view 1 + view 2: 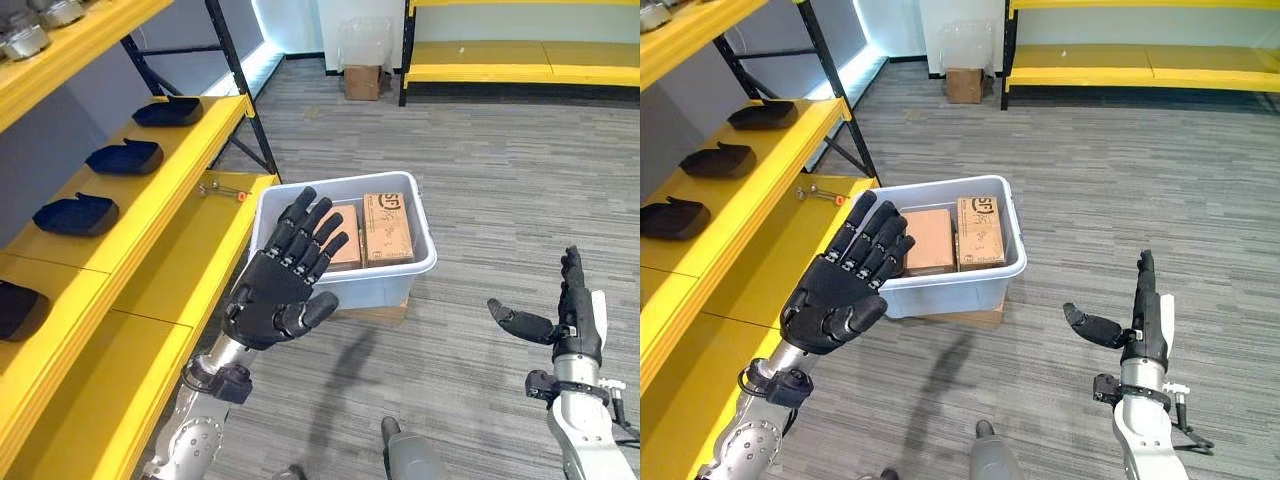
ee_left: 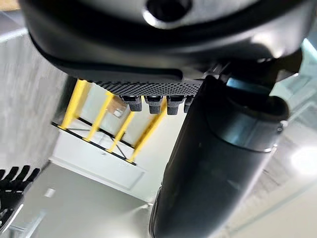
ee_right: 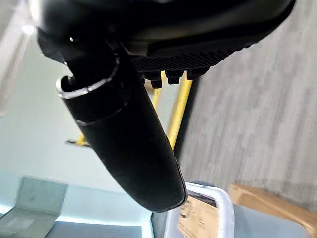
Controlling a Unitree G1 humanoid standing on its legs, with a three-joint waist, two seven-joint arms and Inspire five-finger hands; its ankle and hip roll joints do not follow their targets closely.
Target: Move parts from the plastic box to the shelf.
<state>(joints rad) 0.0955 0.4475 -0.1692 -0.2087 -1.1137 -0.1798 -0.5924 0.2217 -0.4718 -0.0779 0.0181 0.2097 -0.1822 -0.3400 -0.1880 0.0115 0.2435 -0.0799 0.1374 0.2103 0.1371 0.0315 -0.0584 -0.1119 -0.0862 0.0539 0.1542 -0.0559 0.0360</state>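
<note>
While both the left hand (image 1: 275,290) and right hand (image 1: 570,320) are held open and empty beside the plastic box (image 1: 340,280), its cardboard parts (image 1: 387,228) are judged light, stiff, and best gripped across their flat sides.

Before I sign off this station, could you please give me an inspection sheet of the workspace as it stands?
Surface: grey carpet floor; yellow shelf on the robot's left.
Job's things: white plastic box on the floor, holding cardboard boxes.
Clutter: dark moulded trays on the middle shelf; small tool on the lower shelf.
Hands: left hand open, raised before the box; right hand open, empty.
Cables: black cable at the right forearm.
Surroundings: far yellow rack; cardboard carton against the wall.
</note>
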